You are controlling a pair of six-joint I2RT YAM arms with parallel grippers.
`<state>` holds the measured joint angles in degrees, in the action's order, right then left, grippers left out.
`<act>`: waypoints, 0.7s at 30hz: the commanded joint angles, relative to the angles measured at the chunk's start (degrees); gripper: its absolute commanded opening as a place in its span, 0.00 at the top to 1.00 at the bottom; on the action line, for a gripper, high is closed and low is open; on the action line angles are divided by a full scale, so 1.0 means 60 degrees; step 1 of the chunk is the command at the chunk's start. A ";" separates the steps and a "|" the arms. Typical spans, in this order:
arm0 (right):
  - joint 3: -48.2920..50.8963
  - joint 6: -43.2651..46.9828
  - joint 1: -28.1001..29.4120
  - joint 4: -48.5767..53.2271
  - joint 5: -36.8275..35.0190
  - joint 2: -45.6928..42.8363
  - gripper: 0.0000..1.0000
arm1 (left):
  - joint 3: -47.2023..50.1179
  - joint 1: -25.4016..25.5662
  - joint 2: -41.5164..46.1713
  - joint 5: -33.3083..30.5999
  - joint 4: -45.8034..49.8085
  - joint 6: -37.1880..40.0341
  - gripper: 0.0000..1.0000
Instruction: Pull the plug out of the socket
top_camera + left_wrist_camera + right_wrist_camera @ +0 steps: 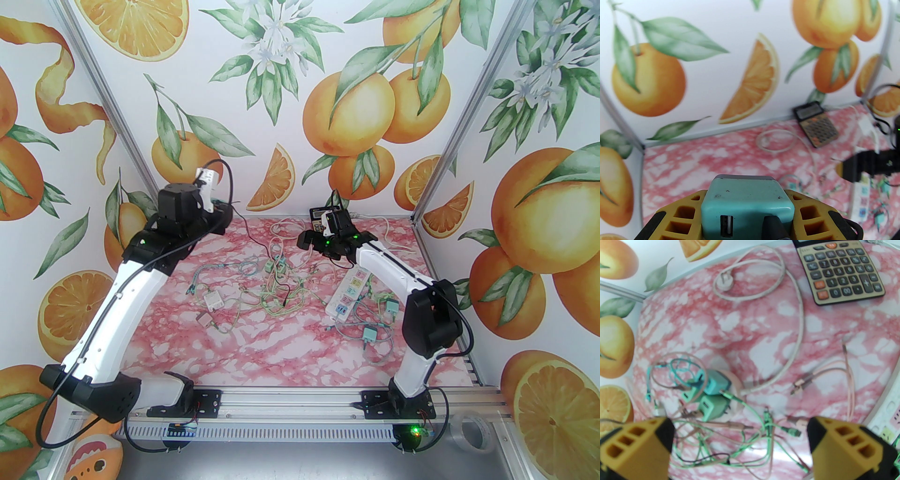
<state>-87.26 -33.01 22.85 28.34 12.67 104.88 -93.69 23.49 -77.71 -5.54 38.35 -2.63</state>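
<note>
A teal plug (743,194) is clamped between the yellow fingers (679,215) of the left gripper (747,211). Its USB port is turned toward the camera, and a black cable (774,228) is seated beside the port. The plug is held in the air, well apart from the power strip (349,293) lying on the right of the table (281,337). The left arm is raised toward the back-left corner. The right gripper (740,427) is spread wide above tangled cords (731,441), with its arm reached over the strip's far end.
</note>
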 commanded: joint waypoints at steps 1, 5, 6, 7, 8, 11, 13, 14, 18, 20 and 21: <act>-0.0389 -0.0030 -0.0024 -0.0049 0.0001 0.0276 0.00 | 0.0154 0.0720 0.0035 0.0437 -0.0561 -0.0237 0.94; -0.0325 -0.0064 -0.0266 0.0036 -0.0291 0.0116 0.00 | 0.0425 0.1628 -0.0163 0.0691 -0.0958 -0.0757 0.94; -0.0266 -0.0061 -0.0340 0.0031 -0.0330 0.0046 0.00 | 0.0474 0.1854 -0.0232 0.0690 -0.1010 -0.0836 0.94; -0.0190 -0.0053 -0.0439 0.0037 -0.0379 -0.0050 0.00 | 0.0510 0.2111 -0.0334 0.0675 -0.1057 -0.0943 0.94; -0.0100 -0.0069 -0.0530 0.0079 -0.0483 -0.0137 0.00 | 0.0561 0.2332 -0.0444 0.0735 -0.1101 -0.1031 0.94; 0.0160 -0.0077 -0.0849 0.0220 -0.0660 -0.0443 0.00 | 0.0743 0.2951 -0.0719 0.0423 -0.1109 -0.1028 0.95; 0.0434 -0.0077 -0.1025 0.0242 -0.0763 -0.0729 0.00 | 0.1201 0.3206 -0.0813 0.0407 -0.1301 -0.1064 0.95; 0.0569 -0.0037 -0.1114 0.0231 -0.0778 -0.0864 0.00 | 0.1544 0.3344 -0.0871 0.0311 -0.1410 -0.1080 0.94; 0.0987 0.0089 -0.1325 0.0335 -0.0807 -0.1294 0.00 | 0.2662 0.3805 -0.1309 0.0199 -0.1672 -0.1209 0.94; 0.1096 0.0180 -0.1348 0.0424 -0.0835 -0.1456 0.00 | 0.3013 0.4054 -0.1613 -0.0182 -0.1681 -0.1130 0.94; 0.1138 0.0214 -0.1362 0.0455 -0.0849 -0.1523 0.00 | 0.3182 0.4193 -0.1793 -0.0299 -0.1700 -0.1082 0.94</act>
<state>-81.38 -32.93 14.70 30.06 8.93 98.13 -76.95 46.96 -86.59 -4.62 30.44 -8.84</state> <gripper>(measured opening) 0.997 0.411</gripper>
